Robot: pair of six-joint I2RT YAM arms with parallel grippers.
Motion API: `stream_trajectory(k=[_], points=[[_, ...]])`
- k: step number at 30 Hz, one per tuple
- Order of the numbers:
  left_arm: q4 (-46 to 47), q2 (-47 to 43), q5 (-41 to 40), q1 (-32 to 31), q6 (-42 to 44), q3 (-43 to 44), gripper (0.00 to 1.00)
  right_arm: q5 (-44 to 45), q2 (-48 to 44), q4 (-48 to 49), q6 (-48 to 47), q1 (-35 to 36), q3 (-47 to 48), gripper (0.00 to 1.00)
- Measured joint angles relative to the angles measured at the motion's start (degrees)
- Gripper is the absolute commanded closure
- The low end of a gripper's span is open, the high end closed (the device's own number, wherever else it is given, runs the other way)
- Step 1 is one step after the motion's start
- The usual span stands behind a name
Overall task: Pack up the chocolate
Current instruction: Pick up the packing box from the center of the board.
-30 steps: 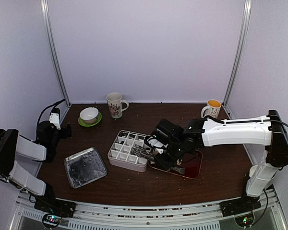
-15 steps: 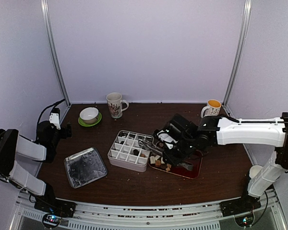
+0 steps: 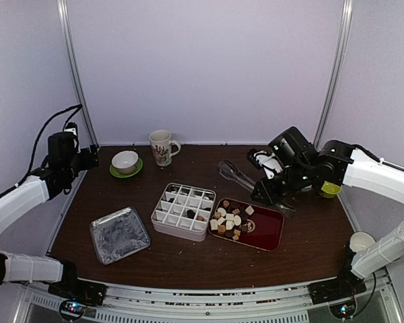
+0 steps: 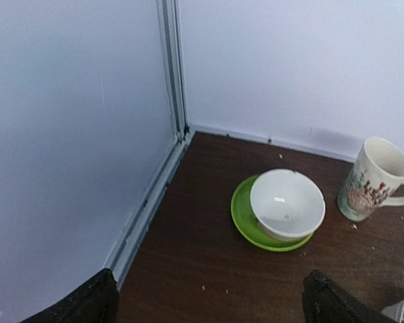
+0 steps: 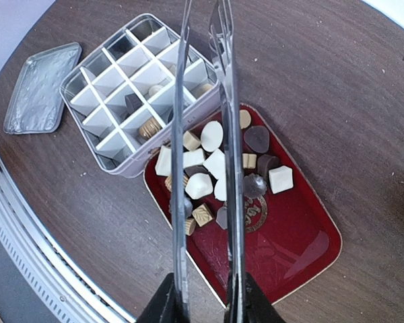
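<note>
The chocolate (image 3: 229, 220) lies heaped at the left end of a red tray (image 3: 269, 232): white, tan and dark pieces (image 5: 209, 161). A few pieces sit in cells (image 5: 148, 126) of the white divided box (image 3: 184, 210). My right gripper (image 3: 266, 190) hangs above and behind the tray, shut on long metal tongs (image 3: 234, 174). In the right wrist view the tong arms (image 5: 182, 134) run up over the tray and box with nothing between the tips. My left gripper (image 3: 87, 159) hovers open at the back left corner, holding nothing.
A white bowl (image 4: 286, 205) on a green saucer (image 4: 246, 222) and a patterned mug (image 4: 377, 178) stand at the back left. The box's metal lid (image 3: 119, 233) lies at the front left. Frame posts and walls bound the table.
My right arm has risen and pulled back to the right with the tongs, uncovering the tray and the chocolate. My left arm has lifted from the table's left edge toward the back corner.
</note>
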Motion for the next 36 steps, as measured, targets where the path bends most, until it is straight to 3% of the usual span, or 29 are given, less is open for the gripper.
stream_trajectory(k=[5,7,12,16,19,33,36], points=[[-16.59,-1.84,7.54,0.0,-9.53,0.76,0.04,-0.17,-0.04,-4.13,0.39,-0.46,-0.48,0.74],[-22.38,-0.87,10.64,0.48,-14.03,0.76,0.14,-0.15,0.09,-5.18,0.9,-0.66,-0.63,0.74],[-29.2,7.5,25.77,4.44,-13.7,2.67,0.16,-0.15,1.62,-6.82,1.7,-1.22,-0.61,0.75],[-32.7,19.06,34.84,-3.21,-10.1,10.1,0.19,-0.13,5.2,-8.63,0.5,-1.46,0.33,0.74],[-32.92,22.88,39.3,-8.96,-8.98,13.16,0.23,-0.39,7.56,-9.4,-1.11,-1.66,1.92,0.74],[-35.93,36.72,42.07,-17.46,-8.04,23.8,0.36,-4.48,7.89,-8.35,-3.65,-1.75,4.48,0.73],[-36.2,37.81,41.59,-18.88,-8.17,24.06,0.45,-4.5,7.3,-7.58,-3.23,-1.75,4.0,0.73]])
